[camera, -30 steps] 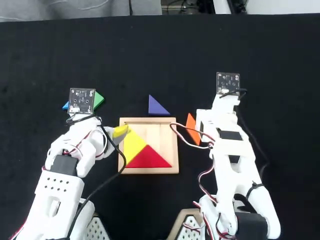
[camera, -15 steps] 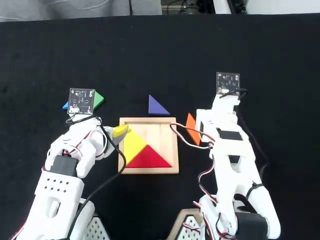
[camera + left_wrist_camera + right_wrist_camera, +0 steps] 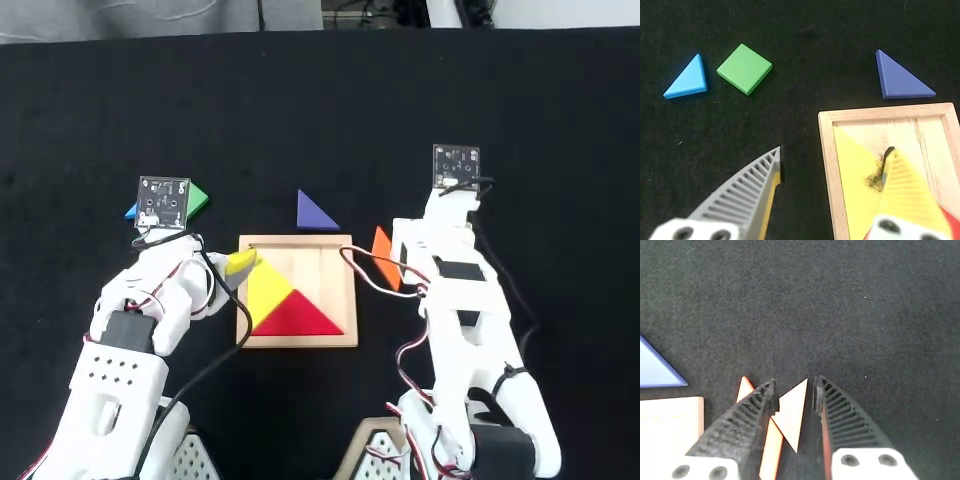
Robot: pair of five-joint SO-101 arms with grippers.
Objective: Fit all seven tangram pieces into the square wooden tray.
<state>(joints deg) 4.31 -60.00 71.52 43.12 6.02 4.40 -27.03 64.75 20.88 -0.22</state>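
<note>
On the black bench [image 3: 320, 120] the tray [image 3: 297, 341] holds a yellow triangle [image 3: 264, 290] and a red triangle [image 3: 300, 318]. The left fingers [image 3: 745, 190] are spread astride the tray's left wall, one tip on the yellow triangle. Right of the tray, the right fingers [image 3: 735, 430] stand parted around an orange triangle [image 3: 791, 415], perhaps touching it. A purple triangle [image 3: 315, 212] lies just beyond the tray.

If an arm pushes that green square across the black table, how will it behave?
The green square lies flat with straight edges, so it would probably slide rather than roll or tip. It looks rigid and thin, likely light, so gripping means catching its low sides.
</note>
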